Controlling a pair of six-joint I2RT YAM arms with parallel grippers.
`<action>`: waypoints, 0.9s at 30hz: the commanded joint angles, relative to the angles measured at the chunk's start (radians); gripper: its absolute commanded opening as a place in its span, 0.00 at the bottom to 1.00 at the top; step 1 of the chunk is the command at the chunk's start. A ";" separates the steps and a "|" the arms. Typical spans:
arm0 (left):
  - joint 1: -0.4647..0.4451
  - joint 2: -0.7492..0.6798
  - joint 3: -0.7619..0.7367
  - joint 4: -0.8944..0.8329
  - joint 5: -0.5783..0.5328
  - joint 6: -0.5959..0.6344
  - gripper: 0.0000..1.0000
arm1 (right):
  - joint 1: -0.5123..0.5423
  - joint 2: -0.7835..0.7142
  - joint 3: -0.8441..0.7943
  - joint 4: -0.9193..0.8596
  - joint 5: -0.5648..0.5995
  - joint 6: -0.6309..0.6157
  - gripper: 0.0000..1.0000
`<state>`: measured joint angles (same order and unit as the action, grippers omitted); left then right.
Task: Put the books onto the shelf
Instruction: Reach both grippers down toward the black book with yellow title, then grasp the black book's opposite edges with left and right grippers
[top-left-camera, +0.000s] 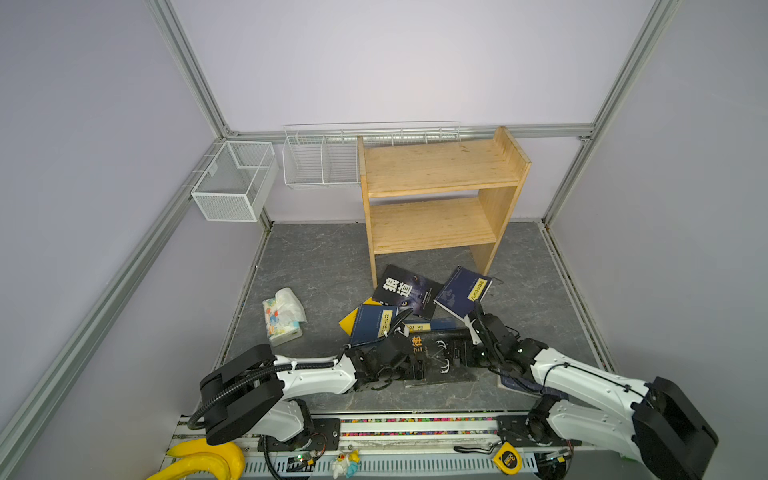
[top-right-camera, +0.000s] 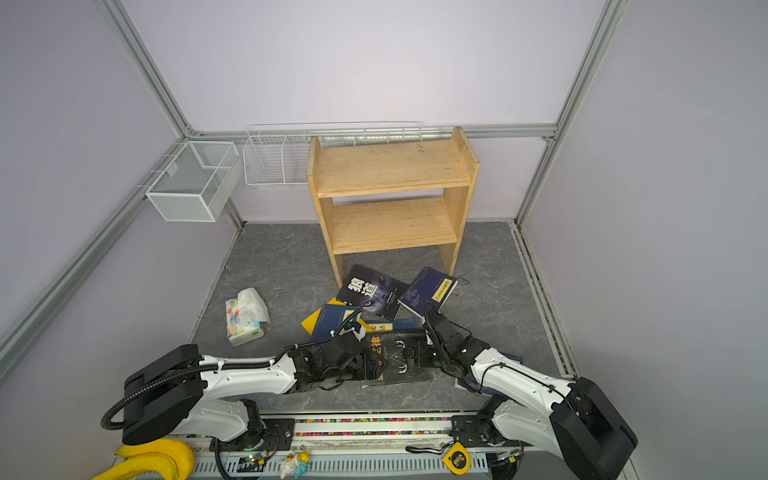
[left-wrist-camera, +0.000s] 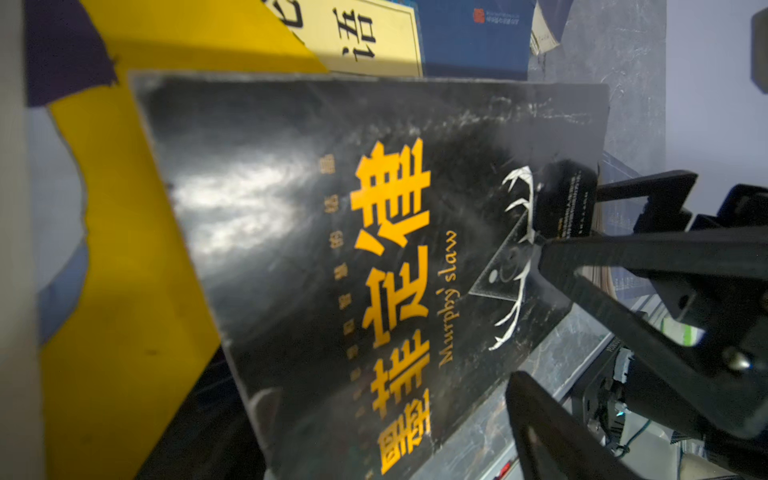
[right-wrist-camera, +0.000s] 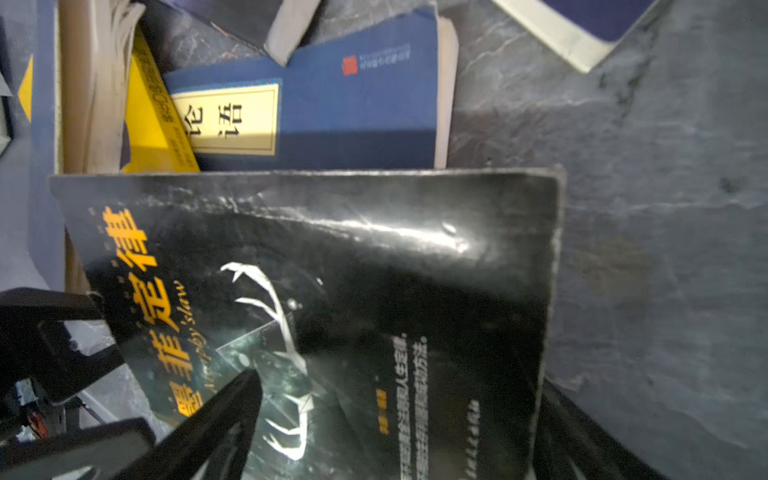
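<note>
Left pincer (top-left-camera: 417, 366) and right pincer (top-left-camera: 462, 353) both gape wide astride the black book (top-left-camera: 439, 370).

Readable text: the black book (left-wrist-camera: 291, 249) has the orange title 墨菲定律 with "Murphy's law" beside it in Latin script. The navy book (right-wrist-camera: 353, 104) has a pale yellow label reading 论语. The second black book (top-left-camera: 405, 291) shows big white 狼道. Other labels are too small to read.

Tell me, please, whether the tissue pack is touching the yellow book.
Apart. Both top views show a strip of bare grey tabletop between the tissue pack and the nearest corner of the yellow book.
</note>
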<state>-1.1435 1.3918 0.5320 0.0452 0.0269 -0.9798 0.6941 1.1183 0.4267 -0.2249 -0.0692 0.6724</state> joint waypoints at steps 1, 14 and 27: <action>-0.001 -0.088 0.001 0.079 0.014 0.035 0.85 | -0.016 0.046 -0.040 -0.001 -0.127 -0.001 0.99; 0.026 -0.391 -0.073 0.131 -0.104 0.038 0.85 | -0.083 0.023 -0.017 0.047 -0.245 -0.002 0.99; 0.046 -0.289 -0.061 0.235 -0.039 0.029 0.69 | -0.088 0.123 -0.023 0.191 -0.323 0.032 0.99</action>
<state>-1.1004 1.0924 0.4530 0.1860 -0.0502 -0.9531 0.5976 1.1992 0.4202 -0.0566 -0.3302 0.6811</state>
